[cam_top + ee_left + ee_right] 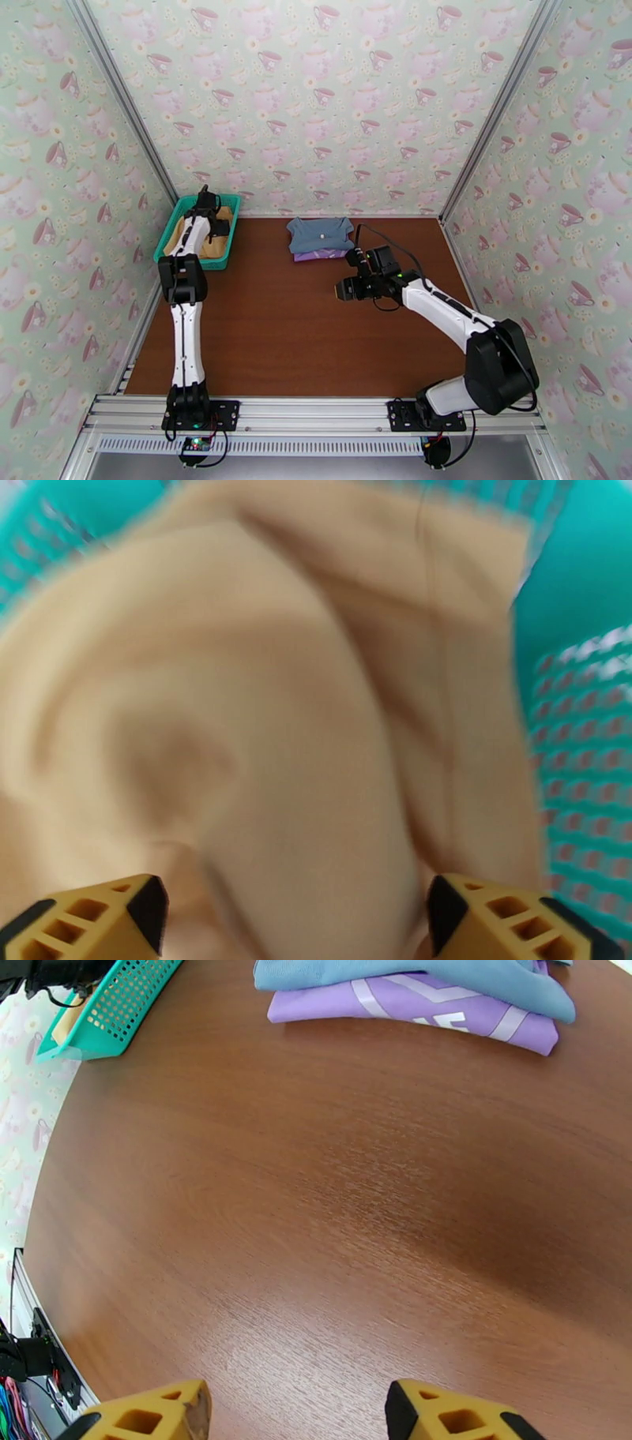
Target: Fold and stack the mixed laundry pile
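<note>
The mustard-yellow garment [276,717] lies crumpled in the teal mesh basket [175,229] at the table's far left. My left gripper [296,910] hangs just over it inside the basket [584,756], jaws apart with cloth bulging between the yellow fingertips [118,918]; that view is blurred. In the top view the left gripper [209,211] sits over the tan cloth [219,246]. The grey-blue shirt [319,231] lies folded on the folded lilac shirt [320,254] at the back middle. My right gripper [341,290] hovers open over bare wood, short of that stack [411,1011].
The brown table [276,331] runs between patterned walls. The basket's corner [110,1015] shows far left in the right wrist view. The metal rail [316,414] with both arm bases lines the near edge.
</note>
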